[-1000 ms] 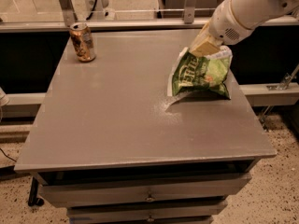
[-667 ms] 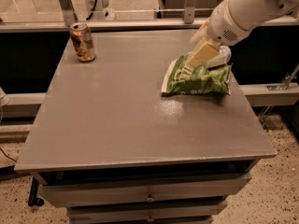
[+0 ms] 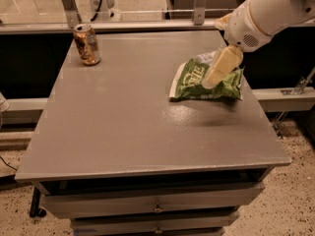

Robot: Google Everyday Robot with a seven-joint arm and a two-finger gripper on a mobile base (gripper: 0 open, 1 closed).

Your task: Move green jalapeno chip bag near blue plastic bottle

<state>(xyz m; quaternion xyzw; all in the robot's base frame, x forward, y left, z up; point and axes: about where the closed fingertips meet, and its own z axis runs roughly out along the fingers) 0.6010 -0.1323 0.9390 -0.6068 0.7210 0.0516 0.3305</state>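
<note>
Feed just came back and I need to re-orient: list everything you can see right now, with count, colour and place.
green jalapeno chip bag: one, bright green with white lettering, lying on the table's right side.
drink can: one, gold-brown, upright near the table's far left corner.
blue plastic bottle: none clearly in view; possibly hidden behind the bag.
table: one, grey, centre of view, with drawers below.
arm: one, white, reaching in from the upper right.
gripper: one, cream, down over the bag.
</note>
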